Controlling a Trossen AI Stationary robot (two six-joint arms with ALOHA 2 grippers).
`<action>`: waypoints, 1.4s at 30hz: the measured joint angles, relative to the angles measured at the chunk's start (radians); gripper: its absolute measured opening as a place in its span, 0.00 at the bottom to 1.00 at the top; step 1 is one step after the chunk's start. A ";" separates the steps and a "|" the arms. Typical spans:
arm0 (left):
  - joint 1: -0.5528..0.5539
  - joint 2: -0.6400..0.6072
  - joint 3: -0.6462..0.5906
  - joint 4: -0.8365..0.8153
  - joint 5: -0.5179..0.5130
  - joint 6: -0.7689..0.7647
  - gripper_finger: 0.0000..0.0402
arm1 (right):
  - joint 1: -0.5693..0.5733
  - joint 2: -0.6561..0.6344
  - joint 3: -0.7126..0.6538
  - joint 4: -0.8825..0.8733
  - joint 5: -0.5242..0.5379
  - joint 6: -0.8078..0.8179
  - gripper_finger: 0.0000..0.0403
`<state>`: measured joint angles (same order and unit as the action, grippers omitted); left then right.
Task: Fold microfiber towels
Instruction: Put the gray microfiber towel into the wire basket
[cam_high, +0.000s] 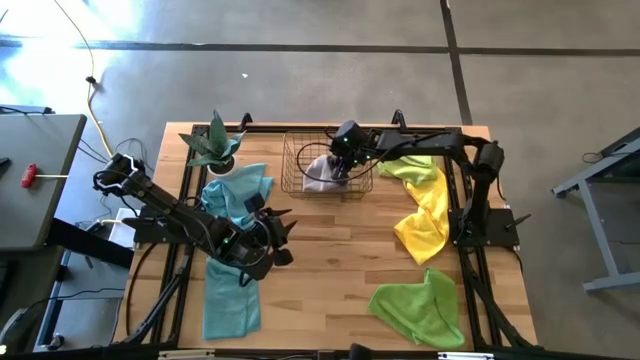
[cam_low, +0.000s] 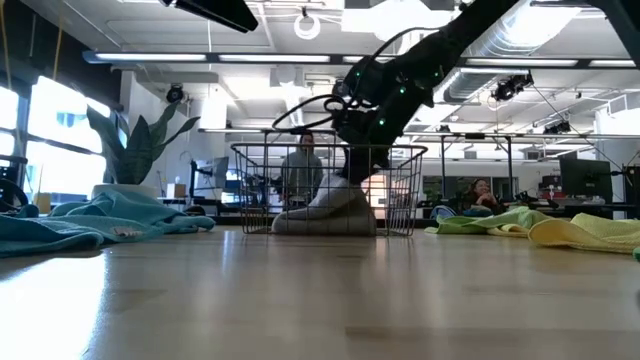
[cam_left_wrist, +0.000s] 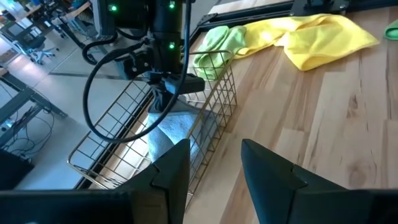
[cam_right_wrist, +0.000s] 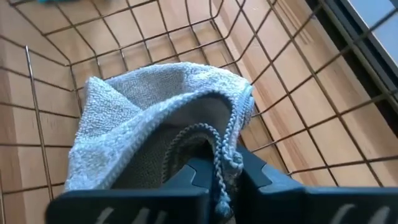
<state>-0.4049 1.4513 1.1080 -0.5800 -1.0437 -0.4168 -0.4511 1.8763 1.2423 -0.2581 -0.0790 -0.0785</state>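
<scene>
Several microfiber towels lying about the wooden table (cam_high: 330, 250):
- grey towel (cam_right_wrist: 155, 118) sitting folded inside the wire basket (cam_high: 300, 178) at the table's far edge, hem pinched between the near-shut fingers of the right gripper (cam_right_wrist: 219, 180), reaching down into the basket.
- teal towel (cam_high: 235, 195) spreading beside the potted plant (cam_high: 215, 145), partly covered by the left arm.
- second teal towel (cam_high: 230, 300) hanging toward the near edge, under the left gripper (cam_high: 283, 232).
- yellow towel (cam_high: 425, 225) and lime green towel (cam_high: 412, 168) trailing together just beside the basket, under the right arm.
- another lime green towel (cam_high: 420, 305) lying apart at the near right corner.

Left gripper hovering over bare wood near the table's middle, fingers parted, holding nothing, pointing at the basket. Basket wires standing between it and the grey towel.

Beyond the table: two people in the room, one standing and one sitting, seen through and beside the basket in the low view.
</scene>
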 joint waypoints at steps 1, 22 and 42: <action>0.000 0.000 0.000 0.000 0.000 0.000 0.33 | 0.001 0.000 0.000 0.000 0.000 -0.010 0.07; 0.000 0.000 0.000 -0.008 0.003 0.008 0.33 | 0.008 -0.046 0.193 -0.355 0.118 -0.211 0.35; -0.003 0.000 0.000 -0.046 0.046 0.000 0.33 | -0.048 0.010 0.182 -0.447 -0.148 -0.699 0.29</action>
<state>-0.4084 1.4513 1.1080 -0.6261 -0.9977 -0.4168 -0.4994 1.8867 1.4246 -0.7046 -0.2265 -0.7777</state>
